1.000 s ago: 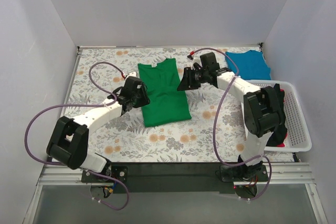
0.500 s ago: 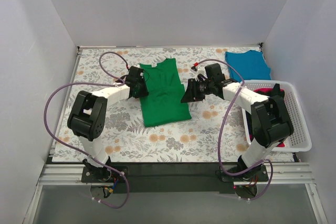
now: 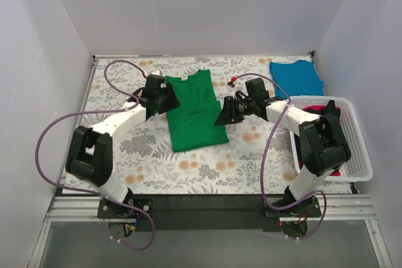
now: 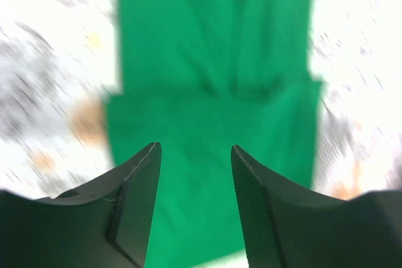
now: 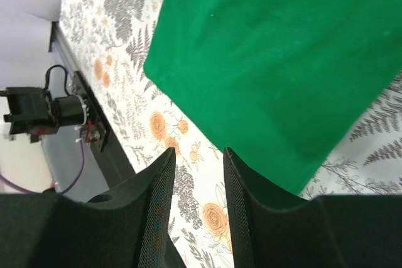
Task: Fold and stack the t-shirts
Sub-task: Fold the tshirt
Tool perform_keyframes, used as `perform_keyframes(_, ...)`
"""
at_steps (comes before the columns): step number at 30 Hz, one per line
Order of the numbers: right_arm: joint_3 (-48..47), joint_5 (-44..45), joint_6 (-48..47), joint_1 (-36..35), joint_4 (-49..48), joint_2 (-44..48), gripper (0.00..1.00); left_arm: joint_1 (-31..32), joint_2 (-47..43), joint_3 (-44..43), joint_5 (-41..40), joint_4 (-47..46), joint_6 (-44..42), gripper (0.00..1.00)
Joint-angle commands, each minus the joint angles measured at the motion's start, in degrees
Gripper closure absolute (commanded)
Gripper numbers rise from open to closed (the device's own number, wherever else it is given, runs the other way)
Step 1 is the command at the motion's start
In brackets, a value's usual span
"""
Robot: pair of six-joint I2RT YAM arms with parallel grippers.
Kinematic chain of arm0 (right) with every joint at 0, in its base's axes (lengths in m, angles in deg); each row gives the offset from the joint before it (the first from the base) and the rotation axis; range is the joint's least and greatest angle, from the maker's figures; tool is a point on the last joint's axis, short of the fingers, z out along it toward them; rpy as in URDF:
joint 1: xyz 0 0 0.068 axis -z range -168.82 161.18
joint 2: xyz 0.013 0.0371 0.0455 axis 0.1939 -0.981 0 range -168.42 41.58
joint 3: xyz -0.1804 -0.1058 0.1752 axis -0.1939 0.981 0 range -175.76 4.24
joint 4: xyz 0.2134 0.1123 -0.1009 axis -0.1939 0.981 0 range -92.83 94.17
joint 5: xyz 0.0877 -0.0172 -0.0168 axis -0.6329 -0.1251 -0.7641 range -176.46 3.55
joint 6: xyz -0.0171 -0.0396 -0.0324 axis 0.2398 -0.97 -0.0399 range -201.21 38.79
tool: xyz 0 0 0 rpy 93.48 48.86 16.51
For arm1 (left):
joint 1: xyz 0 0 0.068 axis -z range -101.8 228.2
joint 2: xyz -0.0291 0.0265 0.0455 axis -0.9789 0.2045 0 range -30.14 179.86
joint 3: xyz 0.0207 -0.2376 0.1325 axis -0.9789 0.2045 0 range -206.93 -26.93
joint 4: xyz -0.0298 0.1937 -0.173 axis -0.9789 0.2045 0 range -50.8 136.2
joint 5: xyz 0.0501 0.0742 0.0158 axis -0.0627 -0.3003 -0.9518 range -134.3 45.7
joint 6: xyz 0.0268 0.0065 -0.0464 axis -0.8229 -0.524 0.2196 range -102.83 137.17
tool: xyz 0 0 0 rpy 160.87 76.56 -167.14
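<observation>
Left gripper (image 3: 164, 97) now sits farther back along the green t-shirt (image 3: 196, 117) than before, at its left edge, with jaws parted and empty. Right gripper (image 3: 221, 115) hovers at its right edge, narrowly parted and empty. Shirt lies flat, middle of the table (image 3: 125, 155).

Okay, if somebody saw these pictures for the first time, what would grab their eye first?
The bright green t-shirt, lying partly folded in the middle of the flowered table, stands out most, with the left gripper beside its left edge and the right gripper beside its right edge, both open. Next come a teal-blue t-shirt at the far right corner and a white basket at the right edge holding red cloth.
</observation>
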Motion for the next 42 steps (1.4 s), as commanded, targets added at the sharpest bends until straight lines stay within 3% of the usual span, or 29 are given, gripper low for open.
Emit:
perform_keyframes(1,1.2,-5.8,0.2,-0.1,-5.0,-1.6,0.57,5.3,-7.5,8.9,6.7,-0.5,5.6,0.57)
perform_keyframes(6,3.7,-9.9,0.8,-0.1,-11.7,-5.2,0.57,6.6,-12.8,21.0,8.3,-6.6,9.5,0.78)
perform_keyframes(10,4.2,-10.5,-0.4,-0.1,-14.6,-9.8,0.58,6.4,-11.7,25.8,6.4,-8.4,11.4,0.87)
perform_keyframes(16,9.3,-7.7,-0.2,2.6,-21.0,-16.5,0.61,3.2,-9.0,30.9,4.7,-6.8,13.7,0.96)
perform_keyframes(20,13.2,-7.3,-0.2,4.7,-22.1,-14.7,0.61,2.6,-11.3,32.4,3.9,-4.2,12.9,0.96)
perform_keyframes(23,14.1,-8.1,1.4,4.8,-22.0,-11.2,0.61,2.5,-15.4,31.9,4.5,-2.2,12.4,0.92)
perform_keyframes(26,12.8,-9.4,3.6,3.4,-22.1,-6.4,0.6,2.6,-20.2,29.9,4.4,-0.2,10.9,0.78)
perform_keyframes(31,8.7,-9.8,7.7,-5.2,-23.1,-3.2,0.58,2.7,-26.8,28.0,4.4,2.5,9.5,0.55)
perform_keyframes(34,6.1,-8.4,10.9,-11.1,-26.3,-5.3,0.57,2.6,-30.5,29.0,4.6,3.1,10.8,0.47)
perform_keyframes(42,3.8,-6.4,17.6,-17.0,-37.3,-18.8,0.57,2.6,-35.9,32.5,6.1,5.6,12.7,0.44)
